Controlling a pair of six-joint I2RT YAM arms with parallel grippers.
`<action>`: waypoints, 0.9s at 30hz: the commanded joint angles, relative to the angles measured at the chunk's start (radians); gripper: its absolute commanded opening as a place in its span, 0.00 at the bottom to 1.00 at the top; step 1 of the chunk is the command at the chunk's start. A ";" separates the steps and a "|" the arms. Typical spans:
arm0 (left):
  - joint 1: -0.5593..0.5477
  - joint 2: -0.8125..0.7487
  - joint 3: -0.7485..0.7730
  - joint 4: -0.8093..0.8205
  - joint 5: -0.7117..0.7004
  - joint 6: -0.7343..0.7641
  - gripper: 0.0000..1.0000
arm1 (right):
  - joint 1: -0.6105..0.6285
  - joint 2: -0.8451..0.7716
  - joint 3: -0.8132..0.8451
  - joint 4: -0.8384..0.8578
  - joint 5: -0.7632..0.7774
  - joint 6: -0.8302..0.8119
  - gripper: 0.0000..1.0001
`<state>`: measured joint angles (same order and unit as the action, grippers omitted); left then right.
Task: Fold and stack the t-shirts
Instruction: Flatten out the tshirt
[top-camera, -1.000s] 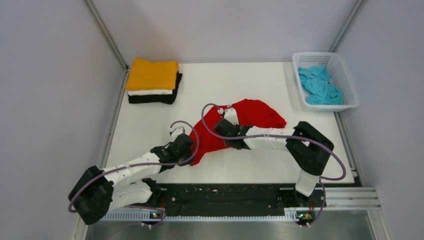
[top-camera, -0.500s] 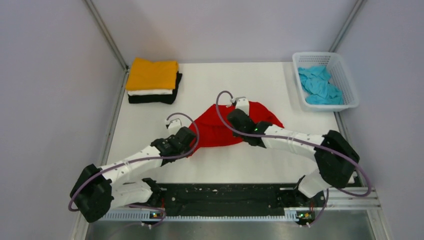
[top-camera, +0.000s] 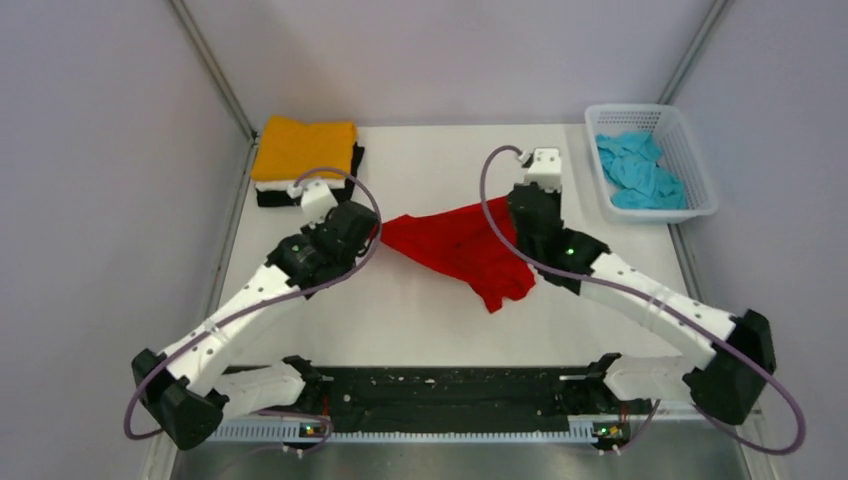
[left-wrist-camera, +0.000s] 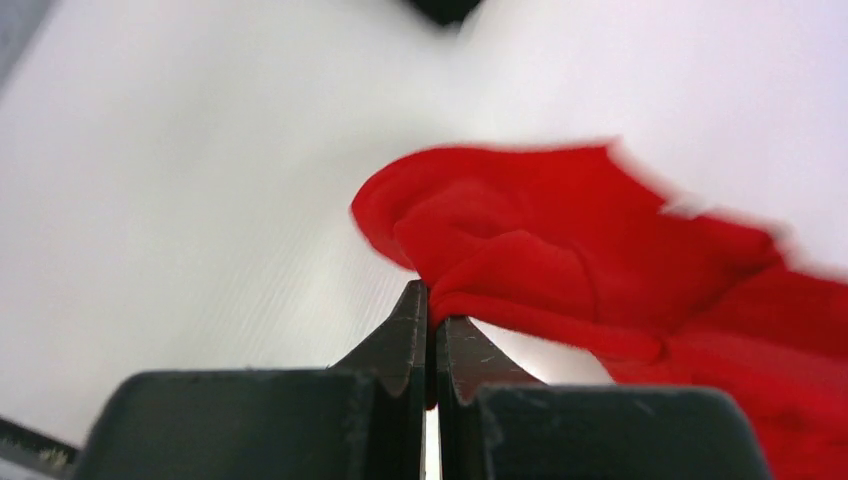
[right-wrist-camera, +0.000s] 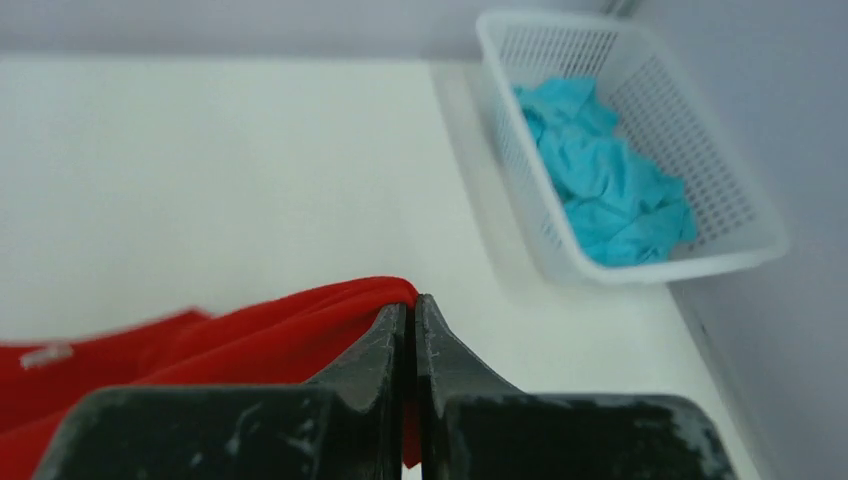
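The red t-shirt (top-camera: 455, 245) hangs stretched between my two grippers above the table's middle, with a loose part drooping at the lower right. My left gripper (top-camera: 372, 228) is shut on its left edge; the wrist view shows the red cloth (left-wrist-camera: 560, 250) pinched at the left gripper's tips (left-wrist-camera: 430, 300). My right gripper (top-camera: 512, 203) is shut on its right edge, and the red cloth (right-wrist-camera: 250, 335) is pinched at the right gripper's tips (right-wrist-camera: 412, 308). A folded stack sits at the back left: orange-yellow t-shirt (top-camera: 305, 148) on top, white t-shirt (top-camera: 270, 185) under it, black t-shirt (top-camera: 272, 199) at the bottom. The light blue t-shirt (top-camera: 637, 170) lies crumpled.
The white lattice basket (top-camera: 700, 165) holding the light blue shirt stands at the back right, also in the right wrist view (right-wrist-camera: 700, 150). Grey walls enclose the white table (top-camera: 440, 320) on three sides. The arm bases sit on a black rail (top-camera: 450, 390) at the near edge.
Both grippers have moved away from me and apart, lifting and stretching the red t-shirt. The left arm swung toward the back left, the right arm toward the back right.
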<state>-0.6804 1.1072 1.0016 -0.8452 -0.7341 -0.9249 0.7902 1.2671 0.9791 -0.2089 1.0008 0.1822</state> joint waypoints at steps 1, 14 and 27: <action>0.008 -0.112 0.241 -0.070 -0.226 0.101 0.00 | -0.002 -0.243 0.166 0.184 0.126 -0.278 0.00; 0.007 -0.271 0.739 0.221 0.484 0.592 0.00 | -0.002 -0.462 0.611 -0.118 -0.664 -0.189 0.00; 0.007 -0.029 0.903 0.267 0.340 0.788 0.00 | 0.000 -0.395 0.665 -0.105 -0.484 -0.224 0.00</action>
<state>-0.6807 0.9173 1.9026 -0.6415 -0.2188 -0.2535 0.7959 0.8047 1.6699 -0.3519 0.2993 0.0132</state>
